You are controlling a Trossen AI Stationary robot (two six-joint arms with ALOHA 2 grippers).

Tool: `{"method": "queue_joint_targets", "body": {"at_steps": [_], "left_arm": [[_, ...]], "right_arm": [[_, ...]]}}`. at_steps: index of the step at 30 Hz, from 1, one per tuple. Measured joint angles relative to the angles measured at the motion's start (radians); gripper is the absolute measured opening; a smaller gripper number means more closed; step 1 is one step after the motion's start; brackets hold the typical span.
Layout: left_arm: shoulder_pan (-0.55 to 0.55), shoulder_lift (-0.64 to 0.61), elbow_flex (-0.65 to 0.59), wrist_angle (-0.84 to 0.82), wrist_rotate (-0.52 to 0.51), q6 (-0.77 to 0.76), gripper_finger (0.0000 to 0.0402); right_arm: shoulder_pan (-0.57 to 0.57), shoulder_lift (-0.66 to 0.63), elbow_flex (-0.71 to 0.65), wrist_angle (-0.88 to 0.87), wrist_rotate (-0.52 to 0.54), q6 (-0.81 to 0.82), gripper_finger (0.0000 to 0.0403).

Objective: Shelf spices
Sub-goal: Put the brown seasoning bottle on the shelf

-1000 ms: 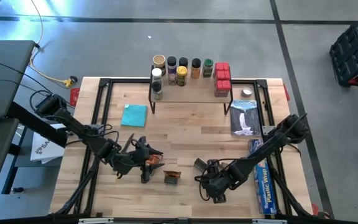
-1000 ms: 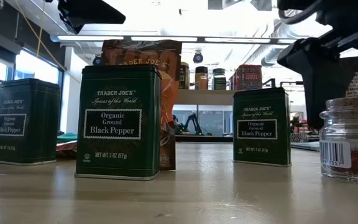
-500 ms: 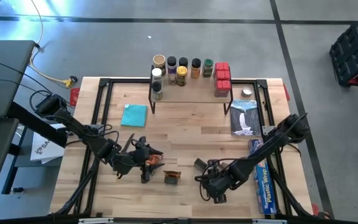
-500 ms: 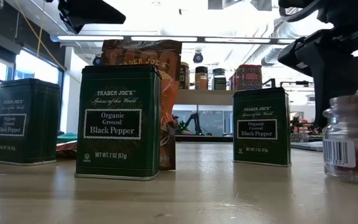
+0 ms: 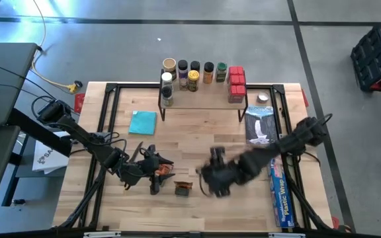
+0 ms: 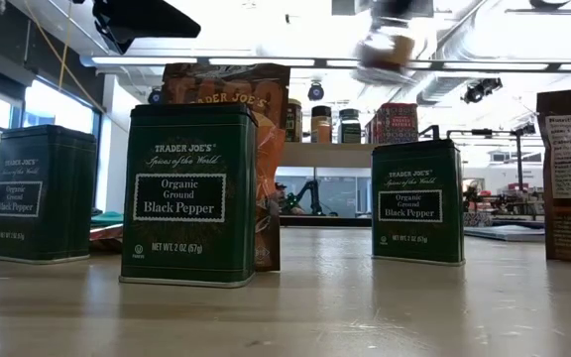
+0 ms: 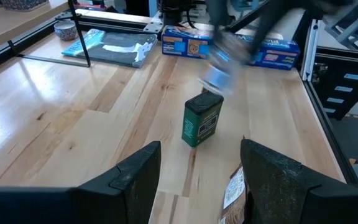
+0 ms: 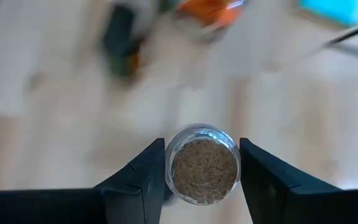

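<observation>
My right gripper (image 5: pixel 210 175) is shut on a small glass jar of brown spice (image 8: pixel 204 165) and holds it high over the table's middle front; the low view shows the jar blurred (image 6: pixel 390 45). My left gripper (image 7: pixel 201 186) stands open at the front left. An orange packet (image 7: pixel 235 193) is just beside one of its fingers, and I cannot tell whether it touches. A green tin (image 7: pixel 202 119) stands on its base beyond it. The shelf (image 5: pixel 200 99) at the far edge carries several jars (image 5: pixel 194 73) and red boxes (image 5: pixel 237 82). My right gripper pinches the jar's round glass wall (image 8: pixel 168 163) between its two fingers (image 8: pixel 138 183), one on each opposite side. The fingers slant down from above. The jar is lifted clear of the table, with a round end showing brown spice turned toward the wrist camera.
Green pepper tins (image 6: pixel 188 193) (image 6: pixel 43 193) (image 6: pixel 416 201) stand near the front edge. A teal cloth (image 5: pixel 143 122) lies left of centre. The long blue plastic-wrap box (image 5: pixel 280 192) and a flat blue-and-white pack (image 5: pixel 260 124) lie along the right side. Black frame rails (image 5: pixel 108 119) border the table.
My right gripper has shut on the glass jar at the table's front right. It then rose quickly, moving toward the left and far edges and tipping steeper. The jar, which stood on the table, now hangs clear above it.
</observation>
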State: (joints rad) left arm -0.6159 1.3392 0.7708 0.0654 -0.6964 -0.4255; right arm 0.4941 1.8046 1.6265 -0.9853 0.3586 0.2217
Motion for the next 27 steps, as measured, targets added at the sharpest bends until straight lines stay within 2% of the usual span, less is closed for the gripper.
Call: {"method": "queue_joint_targets", "body": {"at_steps": [3, 8, 15, 20, 27], "left_arm": [[0.0, 0.0, 0.0, 0.0, 0.0, 0.0, 0.0215], [0.0, 0.0, 0.0, 0.0, 0.0, 0.001, 0.0215], [0.0, 0.0, 0.0, -0.001, -0.005, 0.009, 0.0215], [0.0, 0.0, 0.0, -0.001, -0.006, 0.009, 0.0215], [0.0, 0.0, 0.0, -0.001, -0.007, 0.011, 0.0215]], "right_arm": [[-0.108, 0.0, 0.106, -0.068, 0.027, -0.086, 0.0158], [-0.338, 0.001, 0.224, -0.074, -0.004, -0.181, 0.0158], [-0.611, 0.022, 0.236, 0.117, -0.142, -0.267, 0.0158], [-0.725, 0.073, 0.235, 0.199, -0.233, -0.292, 0.0158], [-0.792, 0.139, 0.235, 0.28, -0.245, -0.28, 0.0158]]}}
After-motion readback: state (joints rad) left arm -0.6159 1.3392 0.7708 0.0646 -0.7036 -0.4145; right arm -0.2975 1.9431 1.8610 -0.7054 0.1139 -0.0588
